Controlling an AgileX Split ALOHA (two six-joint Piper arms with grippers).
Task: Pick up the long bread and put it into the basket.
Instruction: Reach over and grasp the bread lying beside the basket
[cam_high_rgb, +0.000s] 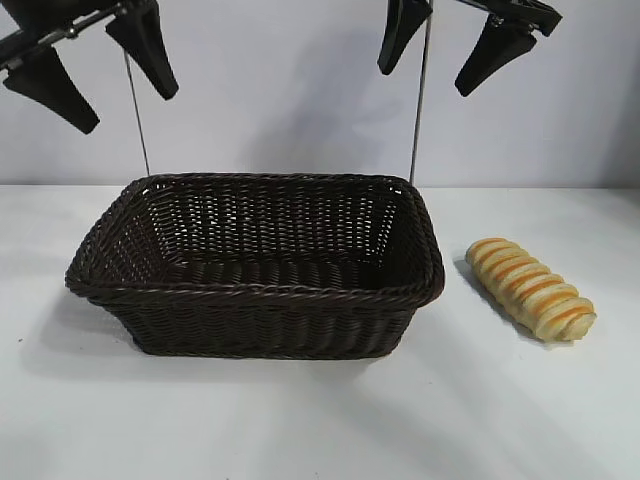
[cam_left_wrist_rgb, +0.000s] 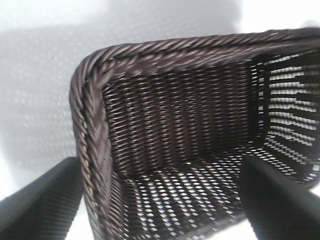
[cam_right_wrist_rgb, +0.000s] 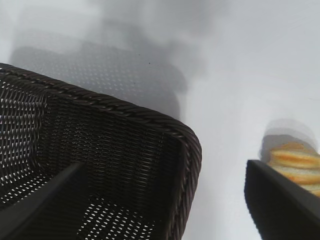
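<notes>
Two black pincers hang high over a white desk, both with their jaws spread wide and nothing between them. The right pincer (cam_high_rgb: 450, 45) is the nearer one to the work: it points steeply down, and below it, slightly off to its right-hand side, lies the long bread (cam_high_rgb: 530, 288), a golden loaf with orange-brown ridges across it, resting flat on the desk (cam_high_rgb: 320, 420). In the right wrist view the loaf (cam_right_wrist_rgb: 295, 167) shows just past one dark finger, so this pincer seems best placed to drop onto it; its wide-open jaws suit a loaf that must be taken across its narrow width. Below and to the other side of that pincer sits the basket (cam_high_rgb: 255, 290), a large dark brown wicker one with sloping sides and a braided rim, with nothing inside that can be seen. The bread lies just beside the basket's right-hand end, apart from it, not touching. The left pincer (cam_high_rgb: 95, 65) hangs above the basket's far left corner, looking down into its woven interior (cam_left_wrist_rgb: 180, 125), well away from the loaf and probably just keeping clear.
</notes>
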